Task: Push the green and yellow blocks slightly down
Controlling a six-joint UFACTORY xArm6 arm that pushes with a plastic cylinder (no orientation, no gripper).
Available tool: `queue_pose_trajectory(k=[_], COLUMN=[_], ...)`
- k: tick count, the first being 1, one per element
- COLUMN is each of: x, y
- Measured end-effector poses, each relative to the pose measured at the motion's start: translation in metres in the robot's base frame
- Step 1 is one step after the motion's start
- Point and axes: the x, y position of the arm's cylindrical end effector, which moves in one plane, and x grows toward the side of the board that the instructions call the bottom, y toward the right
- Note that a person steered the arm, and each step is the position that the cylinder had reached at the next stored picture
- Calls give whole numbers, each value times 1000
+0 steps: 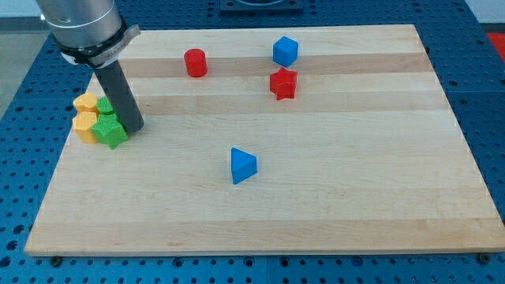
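At the view's left edge of the board sits a tight cluster of blocks. A yellow block (pixel 85 102) is at its top left, a second yellow block (pixel 84 126) is below it. A green block (pixel 112 132) is at the lower right of the cluster, and a second green block (pixel 105 107) shows partly behind the rod. My tip (pixel 134 128) rests on the board just right of the lower green block, touching or nearly touching it. The rod leans up to the left and hides part of the upper green block.
A red cylinder (pixel 196 62) lies at the upper middle. A blue hexagonal block (pixel 285 51) and a red star-shaped block (pixel 283 83) lie right of it. A blue triangular block (pixel 242 166) lies near the centre. The wooden board (pixel 355 197) has a blue pegboard around it.
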Motion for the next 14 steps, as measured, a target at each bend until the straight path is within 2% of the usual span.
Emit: queue_pose_trajectory(k=[1,2,5,7,8,10,12,14], x=[0,0,-2,-1,-1,-30,-78,-88], y=[-1,21,181,237,220,141,47,-26])
